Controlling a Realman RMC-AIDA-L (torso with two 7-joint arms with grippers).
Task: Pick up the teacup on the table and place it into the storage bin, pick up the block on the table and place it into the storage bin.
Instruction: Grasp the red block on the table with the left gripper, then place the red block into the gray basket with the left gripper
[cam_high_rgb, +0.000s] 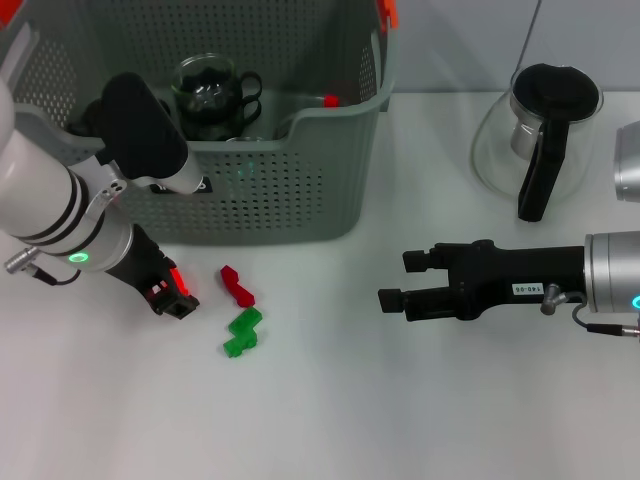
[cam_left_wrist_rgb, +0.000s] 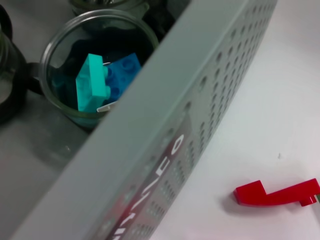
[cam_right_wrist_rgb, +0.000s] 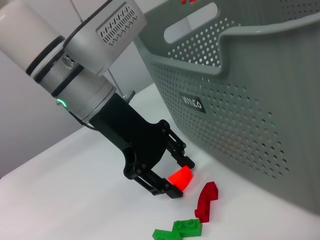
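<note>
The grey-green storage bin (cam_high_rgb: 250, 190) stands at the back left, and a glass teacup (cam_high_rgb: 208, 95) stands inside it. In the left wrist view a glass cup (cam_left_wrist_rgb: 65, 65) in the bin holds teal and blue blocks. My left gripper (cam_high_rgb: 172, 295) is low over the table in front of the bin's left part, closing on a small orange-red block (cam_right_wrist_rgb: 181, 177). A dark red block (cam_high_rgb: 237, 285) and a green block (cam_high_rgb: 242, 332) lie on the table just to its right. My right gripper (cam_high_rgb: 400, 282) is open and empty, hovering at the right.
A glass carafe with a black handle (cam_high_rgb: 540, 130) stands at the back right, and a silver object (cam_high_rgb: 630, 165) is at the right edge. White table (cam_high_rgb: 330, 420) spreads in front.
</note>
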